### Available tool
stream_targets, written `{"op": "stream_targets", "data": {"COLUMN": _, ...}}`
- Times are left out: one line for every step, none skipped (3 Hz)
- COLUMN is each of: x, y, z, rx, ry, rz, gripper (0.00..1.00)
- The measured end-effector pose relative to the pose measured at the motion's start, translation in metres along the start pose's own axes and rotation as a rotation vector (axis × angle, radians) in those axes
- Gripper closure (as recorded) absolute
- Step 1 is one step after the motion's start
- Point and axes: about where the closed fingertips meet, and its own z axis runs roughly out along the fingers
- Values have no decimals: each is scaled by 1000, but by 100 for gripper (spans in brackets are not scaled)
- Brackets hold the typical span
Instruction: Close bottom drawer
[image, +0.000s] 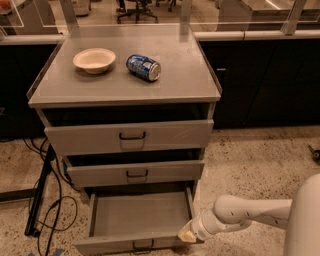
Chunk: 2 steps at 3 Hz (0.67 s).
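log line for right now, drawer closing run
bottom drawer: open, pulled far out | gripper: low, at the drawer's front right corner | closing: not yet done

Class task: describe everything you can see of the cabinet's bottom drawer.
The bottom drawer is grey metal, pulled well out and level, lowest in the cabinet. Its tray shows nothing inside; the short front panel carries a small black wire handle. The end effector sits at its right front corner, apparently touching it.
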Motion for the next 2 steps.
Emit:
{"op": "stream_targets", "data": {"x": 14, "y": -6, "z": 27, "rx": -42, "ry": 3, "rz": 53, "gripper": 100}}
{"op": "stream_targets", "data": {"x": 25, "y": -10, "z": 48, "rx": -65, "ry": 5, "rz": 85, "gripper": 100}}
